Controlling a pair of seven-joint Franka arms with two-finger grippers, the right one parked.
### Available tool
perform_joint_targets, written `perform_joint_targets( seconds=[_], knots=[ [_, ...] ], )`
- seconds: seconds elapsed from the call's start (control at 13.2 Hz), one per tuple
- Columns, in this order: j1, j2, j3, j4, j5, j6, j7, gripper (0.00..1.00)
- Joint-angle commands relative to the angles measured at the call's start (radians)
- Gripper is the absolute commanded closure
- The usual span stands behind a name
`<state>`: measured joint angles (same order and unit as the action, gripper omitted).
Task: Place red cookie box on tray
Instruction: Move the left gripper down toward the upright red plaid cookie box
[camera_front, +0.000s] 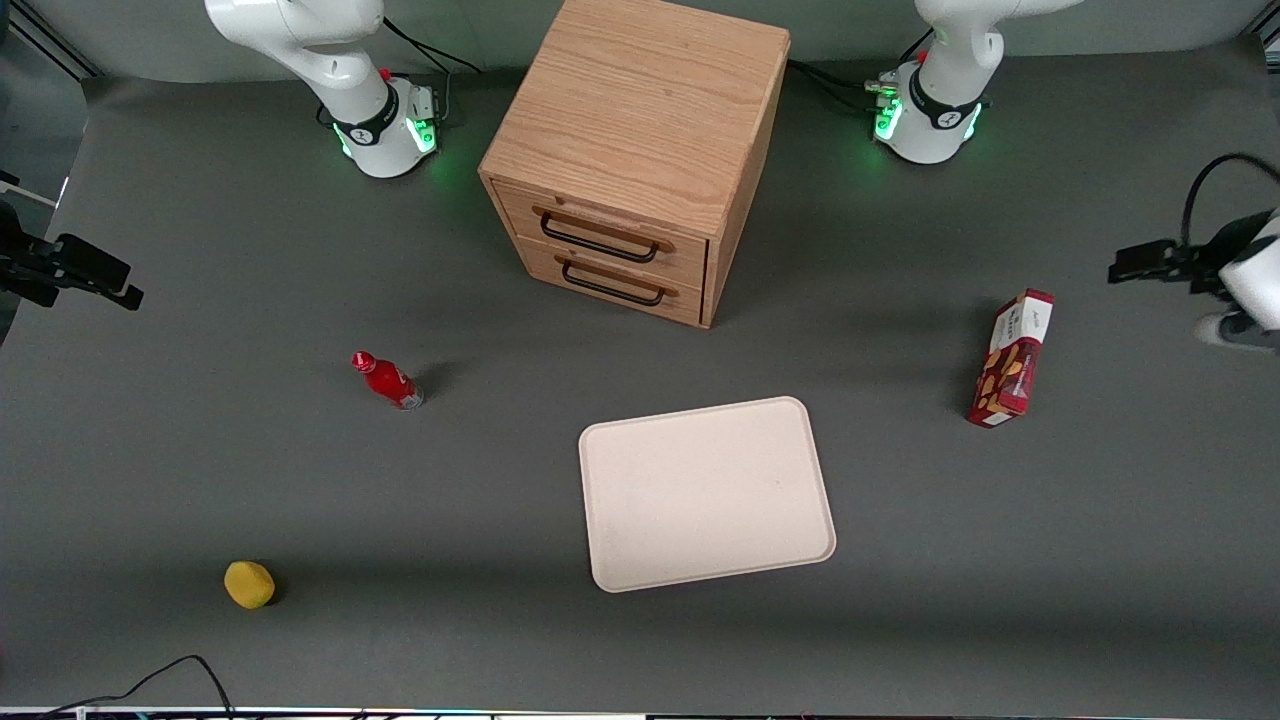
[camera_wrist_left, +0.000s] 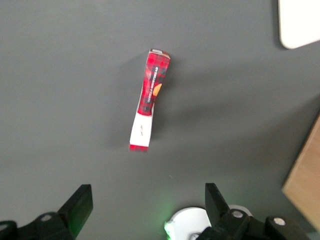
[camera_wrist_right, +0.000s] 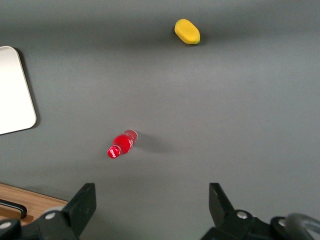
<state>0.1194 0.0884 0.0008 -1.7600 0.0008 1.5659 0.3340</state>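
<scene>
**Operator:** Where is the red cookie box (camera_front: 1010, 358), and what is the hand doing?

**Technician:** In the front view you will find the box lying on its side on the grey surface (camera_front: 200, 450), near the working arm's end and well apart from the tray (camera_front: 705, 494). The tray lies flat near the middle of the surface, closer to the front camera's edge than the wooden drawer cabinet (camera_front: 635, 150). The hand (camera_front: 1150, 263) hangs above the surface at the working arm's edge, a little farther from the front camera than the box and clear of it.

**Operator:** Can you confirm the finger spacing from there?

**Technician:** Not from the front view; the hand shows side-on. Use the left wrist view: there the two fingers (camera_wrist_left: 80, 202) stand spread wide with nothing between them, and the box (camera_wrist_left: 148, 100) shows from above as a narrow strip with its white panel at one end. A corner of the tray (camera_wrist_left: 299, 22) and an edge of the cabinet (camera_wrist_left: 305, 180) also appear.

**Operator:** What does the right wrist view add?

**Technician:** It shows you the small red bottle (camera_wrist_right: 121, 143) and the yellow fruit (camera_wrist_right: 187, 31) toward the parked arm's end, but not the box.
</scene>
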Motion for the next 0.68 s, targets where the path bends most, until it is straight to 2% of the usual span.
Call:
perform_joint_targets(
  seconds=[0.0,0.3,0.53,0.6],
  knots=[
    [-0.001,-0.038,0.045,-0.233,0.001,0.225,0.128,0.0],
    [-0.006,-0.024,0.027,-0.559,-0.002,0.717,0.145,0.0],
    [-0.007,0.045,0.001,-0.685,-0.009,0.986,0.135,0.0],
    [-0.007,0.074,0.001,-0.713,-0.013,1.064,0.126,0.42]
  ],
)
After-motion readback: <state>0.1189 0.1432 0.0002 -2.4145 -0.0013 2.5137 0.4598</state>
